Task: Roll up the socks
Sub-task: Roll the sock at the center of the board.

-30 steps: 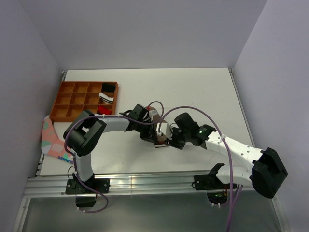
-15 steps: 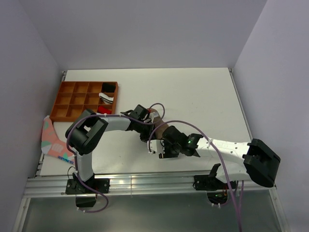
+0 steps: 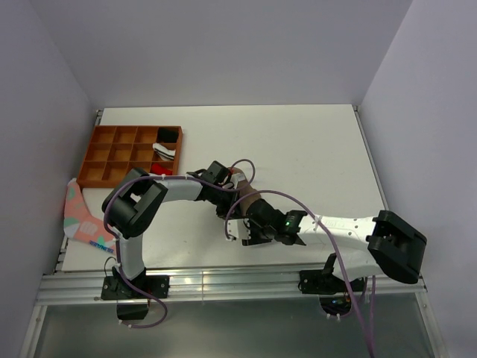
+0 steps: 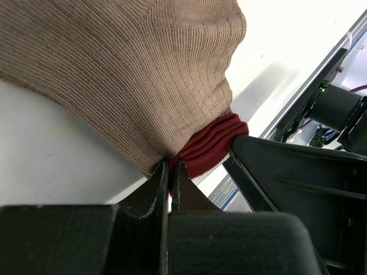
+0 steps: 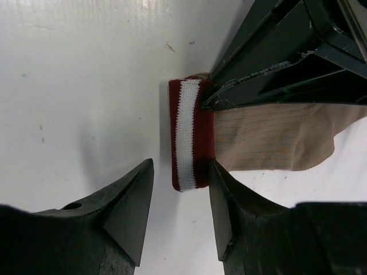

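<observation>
The left fingers (image 4: 155, 189) pinched the maroon-and-white striped cuff (image 5: 184, 134) of the tan-brown ribbed sock (image 5: 269, 137) on the white bench (image 5: 86, 86); the right fingers (image 5: 129, 206), apart astride that cuff, needed to close squarely.

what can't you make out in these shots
Top view: tan sock mostly hidden beneath left gripper and right gripper.
Right wrist view: sock's far end runs off the right edge.
Top view: orange tray contents too small to identify.
</observation>
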Tool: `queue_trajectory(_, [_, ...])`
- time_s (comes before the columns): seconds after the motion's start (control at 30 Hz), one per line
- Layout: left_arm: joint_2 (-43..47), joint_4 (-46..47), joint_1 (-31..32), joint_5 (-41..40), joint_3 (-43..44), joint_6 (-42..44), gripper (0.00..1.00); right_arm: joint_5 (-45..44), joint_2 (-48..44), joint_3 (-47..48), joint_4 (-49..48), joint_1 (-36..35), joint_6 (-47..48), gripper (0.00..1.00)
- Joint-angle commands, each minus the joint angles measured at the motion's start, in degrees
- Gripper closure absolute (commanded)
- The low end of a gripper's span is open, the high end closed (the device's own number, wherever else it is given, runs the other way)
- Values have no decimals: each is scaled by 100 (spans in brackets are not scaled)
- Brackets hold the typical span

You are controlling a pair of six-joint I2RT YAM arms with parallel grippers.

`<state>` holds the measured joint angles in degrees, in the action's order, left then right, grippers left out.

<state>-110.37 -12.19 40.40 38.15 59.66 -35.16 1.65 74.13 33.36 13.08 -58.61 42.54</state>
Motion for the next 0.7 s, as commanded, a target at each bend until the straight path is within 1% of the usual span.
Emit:
queue_trajectory(0.0, [-328,-706,55,-616,-235,369,100,-295,93,-40,-393,-72,70,50])
queue_trajectory(0.43, [-292,-706,55,-590,-262,378,100,-578,444,-102,-816,-80,61,51])
queue_trajectory(0.67, [-266,-470,55,-370,-376,238,100,-534,445,-163,-903,-63,-62,62])
